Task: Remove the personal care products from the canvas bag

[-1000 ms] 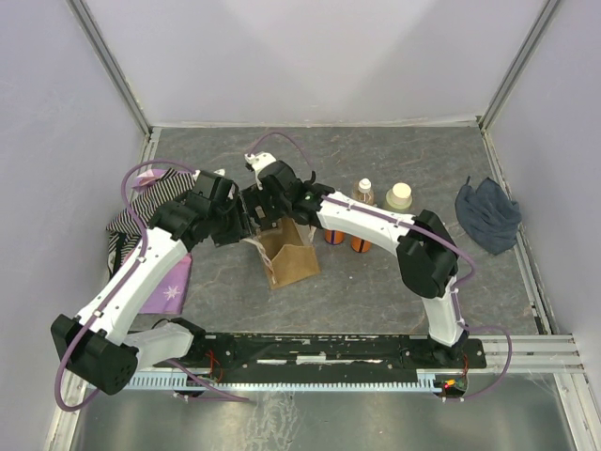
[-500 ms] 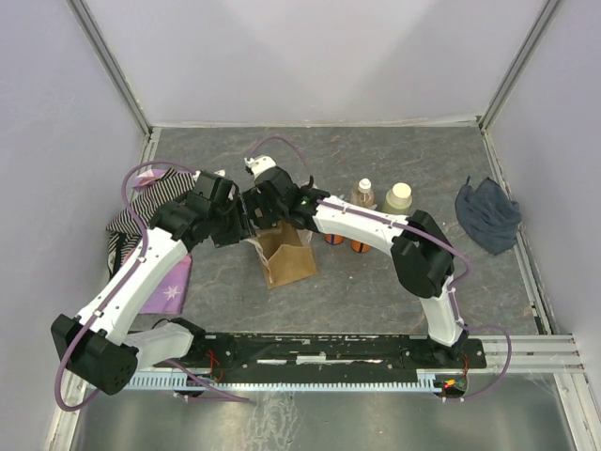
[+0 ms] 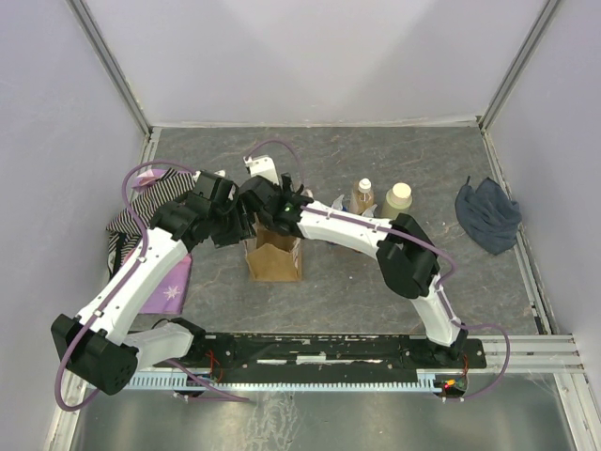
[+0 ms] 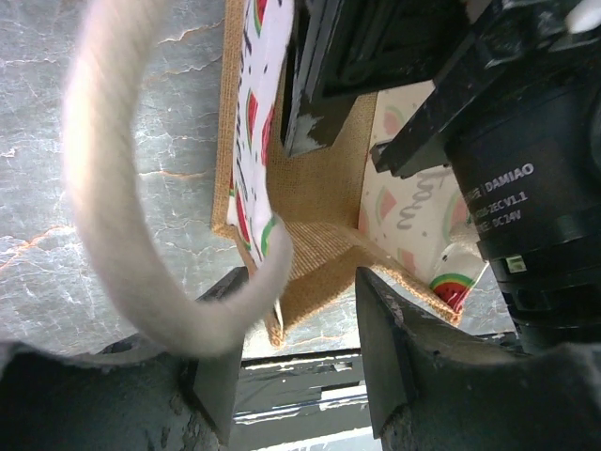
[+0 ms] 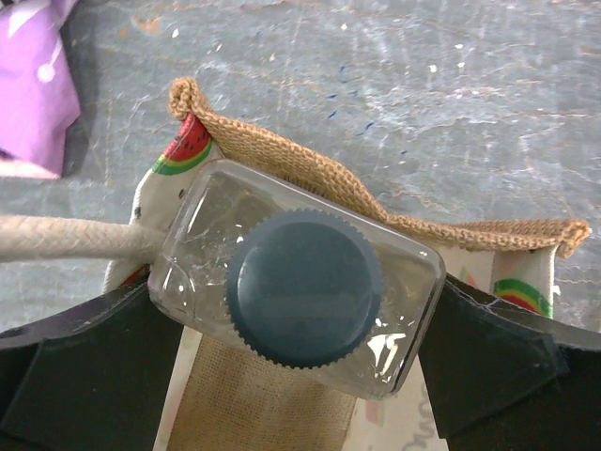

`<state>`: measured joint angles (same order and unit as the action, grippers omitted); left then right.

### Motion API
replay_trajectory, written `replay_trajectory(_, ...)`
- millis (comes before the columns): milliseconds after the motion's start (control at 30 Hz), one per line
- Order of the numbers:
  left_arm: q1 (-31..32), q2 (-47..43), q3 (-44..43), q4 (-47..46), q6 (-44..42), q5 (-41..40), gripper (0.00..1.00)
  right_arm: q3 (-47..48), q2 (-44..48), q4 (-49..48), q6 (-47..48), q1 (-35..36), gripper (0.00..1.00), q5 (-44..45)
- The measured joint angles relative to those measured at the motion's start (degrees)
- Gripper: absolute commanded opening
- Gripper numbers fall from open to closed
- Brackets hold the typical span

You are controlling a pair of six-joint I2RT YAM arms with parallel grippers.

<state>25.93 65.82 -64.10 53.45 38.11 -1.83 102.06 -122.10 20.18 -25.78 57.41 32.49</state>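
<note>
Canvas bag (image 3: 273, 256) seems upright with the left claw (image 4: 291, 348) open beside its rim, while the right claw (image 5: 300, 366) grips the clear square bottle (image 5: 299, 288) above its opening.

Two arms, same build — white shell links with bulky black joint housings. Left arm (image 3: 131, 282) and right arm (image 3: 394, 249) each carry a thin purple cable looping along the outside, clipped to the white links. Both bolted to a black base plate (image 3: 329, 349) with small red wiring showing, next to a slotted silver rail. Left gripper (image 4: 300, 376) — matte black, chunky angular fingers. Right gripper (image 5: 300, 376) — black, broad flat fingers. Black motor housing (image 4: 526, 178) on the right wrist has white print reading "DAMIAO" and "DC24V", plus a small green-dotted label.
</note>
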Motion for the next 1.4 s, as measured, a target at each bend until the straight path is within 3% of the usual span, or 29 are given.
replay_trajectory(133, 0.0, 0.0, 0.0, 0.0, 0.0, 0.0, 0.56, 2.7, -1.2, 1.8, -1.7, 0.0, 0.96, 4.5)
replay_trajectory(167, 0.0, 0.0, 0.0, 0.0, 0.0, 0.0, 0.56, 4.0, -1.8, 2.2, -2.0, 0.0, 0.91, 5.7)
replay_trajectory(200, 0.0, 0.0, 0.0, 0.0, 0.0, 0.0, 0.56, 4.9, -2.3, 2.5, -2.1, 0.0, 0.77, 6.3)
replay_trajectory(233, 0.0, 0.0, 0.0, 0.0, 0.0, 0.0, 0.56, 5.9, -2.8, 2.9, -2.3, 0.0, 0.74, 7.0)
replay_trajectory(367, 0.0, 0.0, 0.0, 0.0, 0.0, 0.0, 0.56, 6.0, -3.0, 2.6, -2.1, -0.2, 0.44, 7.3)
replay_trajectory(533, 0.0, 0.0, 0.0, 0.0, 0.0, 0.0, 0.56, 4.2, -2.4, 0.0, -0.8, -0.6, 0.26, 5.8)
replay_trajectory(967, 0.0, -0.1, 0.4, 0.1, 0.0, -0.1, 0.56, -7.3, 7.1, -0.9, 0.8, -1.5, 0.22, -2.3)
replay_trajectory(1400, 0.0, -0.4, 0.7, 0.2, 0.0, -0.1, 0.56, -10.8, 18.1, 2.8, 3.7, -1.5, 0.24, -6.7)
